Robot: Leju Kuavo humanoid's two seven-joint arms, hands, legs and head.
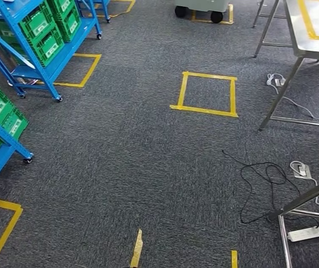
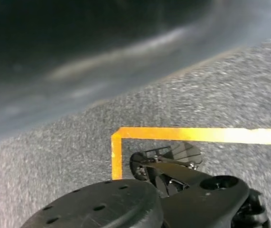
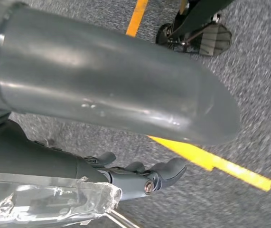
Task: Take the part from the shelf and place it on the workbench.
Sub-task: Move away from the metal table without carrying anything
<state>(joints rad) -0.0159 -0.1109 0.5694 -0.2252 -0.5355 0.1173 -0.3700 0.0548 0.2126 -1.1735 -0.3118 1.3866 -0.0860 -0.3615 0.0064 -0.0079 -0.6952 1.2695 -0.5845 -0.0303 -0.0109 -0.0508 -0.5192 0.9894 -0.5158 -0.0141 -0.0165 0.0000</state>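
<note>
Grey, coarse carpet with yellow tape squares [image 1: 205,93] covers the floor. The right hand [image 3: 141,178] has its dark fingers [image 3: 164,172] nearly straight, and clear, crinkled plastic covers the workbench edge beside them. Blue shelf [image 1: 43,42] far left, its green crates [image 1: 48,30] bearing unreadable white labels. Steel workbench [image 1: 300,39] far right.

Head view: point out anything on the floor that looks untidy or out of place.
A loose black cable sprawls in tangled loops across the carpet beside the metal workbench legs, near a white power strip. One yellow tape strip lies skewed, unlike the neat taped square.
</note>
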